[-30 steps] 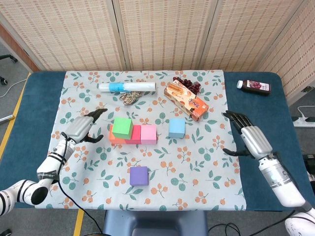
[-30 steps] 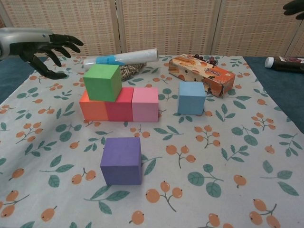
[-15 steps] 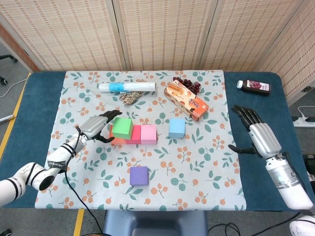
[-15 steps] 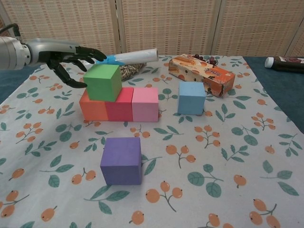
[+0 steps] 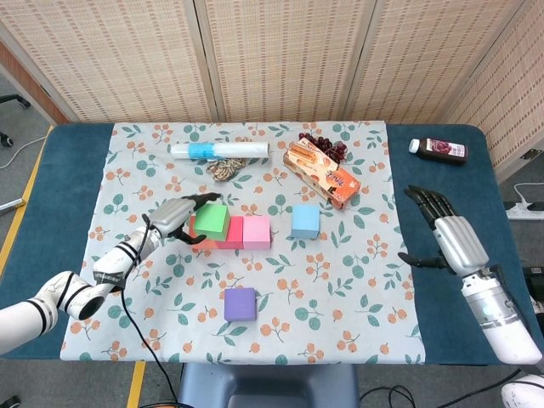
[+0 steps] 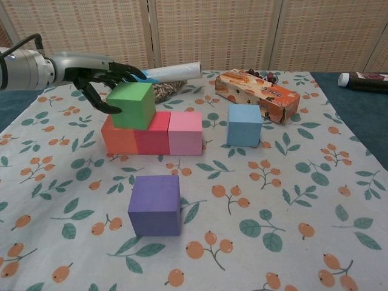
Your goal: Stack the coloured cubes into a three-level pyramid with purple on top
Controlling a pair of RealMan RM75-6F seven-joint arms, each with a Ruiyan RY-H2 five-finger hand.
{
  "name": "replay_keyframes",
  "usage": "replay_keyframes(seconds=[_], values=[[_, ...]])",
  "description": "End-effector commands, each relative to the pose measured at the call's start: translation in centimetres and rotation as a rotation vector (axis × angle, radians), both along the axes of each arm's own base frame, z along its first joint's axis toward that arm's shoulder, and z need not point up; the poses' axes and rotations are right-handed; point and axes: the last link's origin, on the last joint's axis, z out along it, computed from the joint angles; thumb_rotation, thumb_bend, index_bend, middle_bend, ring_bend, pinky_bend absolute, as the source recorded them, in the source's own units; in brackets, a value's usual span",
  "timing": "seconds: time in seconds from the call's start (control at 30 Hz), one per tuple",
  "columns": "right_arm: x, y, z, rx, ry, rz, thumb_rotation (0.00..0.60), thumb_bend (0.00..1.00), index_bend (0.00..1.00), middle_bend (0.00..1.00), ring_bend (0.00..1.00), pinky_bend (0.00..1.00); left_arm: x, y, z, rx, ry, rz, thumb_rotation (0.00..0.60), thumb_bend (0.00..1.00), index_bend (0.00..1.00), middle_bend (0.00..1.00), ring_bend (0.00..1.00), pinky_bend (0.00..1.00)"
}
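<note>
Purple cube: nearest item, alone on the floral cloth, well apart from the other cubes. Right hand: off the cloth over the blue desk at the right side, fingers spread, holding nothing; seen only in the head view. Base row: orange cube, red cube and pink cube, side by side and touching, orange leftmost. Green cube: second level, resting across the orange and red cubes, turned slightly against the row below. Left hand: at the left side of the green cube, dark fingers reaching over its upper left edge and thumb at its near face, by the left edge; whether it actually grips the cube cannot be told. Light blue cube: alone on the cloth, to the right of the pink cube and apart from it. Orange snack box: lying flat just behind the light blue cube. Dark red grapes: behind the snack box. White roll with a blue band: lying along the far side of the cloth, behind the left hand. Brown bundle: just in front of the roll; kind not discernible. Dark juice bottle: lying on the bare desk, far right.
</note>
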Motion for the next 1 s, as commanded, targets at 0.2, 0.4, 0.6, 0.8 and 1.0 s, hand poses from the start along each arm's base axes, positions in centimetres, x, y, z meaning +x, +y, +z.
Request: replay_keyframes(seconds=[0.2, 0.4, 0.6, 0.8, 1.0], values=[[-0.33, 0.06, 0.05, -0.003, -0.002, -0.011, 0.600, 0.08, 0.00, 0.02, 0.00, 0.00, 0.27, 0.40, -0.13, 0.028, -0.021, 0.004, 0.600, 0.32, 0.23, 0.30, 0.28, 0.19], [-0.42, 0.18, 0.27, -0.011, -0.008, -0.011, 0.600, 0.08, 0.00, 0.02, 0.00, 0.00, 0.73, 0.34, 0.15, 0.049, -0.039, -0.005, 0.600, 0.32, 0.28, 0.37, 0.33, 0.19], [-0.65, 0.26, 0.39, -0.012, -0.009, -0.015, 0.600, 0.08, 0.00, 0.02, 0.00, 0.00, 1.00, -0.06, 0.03, 0.068, -0.032, -0.022, 0.600, 0.32, 0.28, 0.37, 0.33, 0.19], [-0.89, 0.33, 0.44, -0.012, -0.008, -0.021, 0.600, 0.08, 0.00, 0.02, 0.00, 0.00, 0.95, -0.25, -0.45, 0.077, -0.014, -0.023, 0.600, 0.32, 0.27, 0.36, 0.33, 0.19], [-0.94, 0.31, 0.44, -0.010, -0.009, -0.023, 0.600, 0.08, 0.00, 0.02, 0.00, 0.00, 0.83, -0.34, -0.60, 0.074, -0.014, -0.008, 0.600, 0.32, 0.27, 0.36, 0.33, 0.20]])
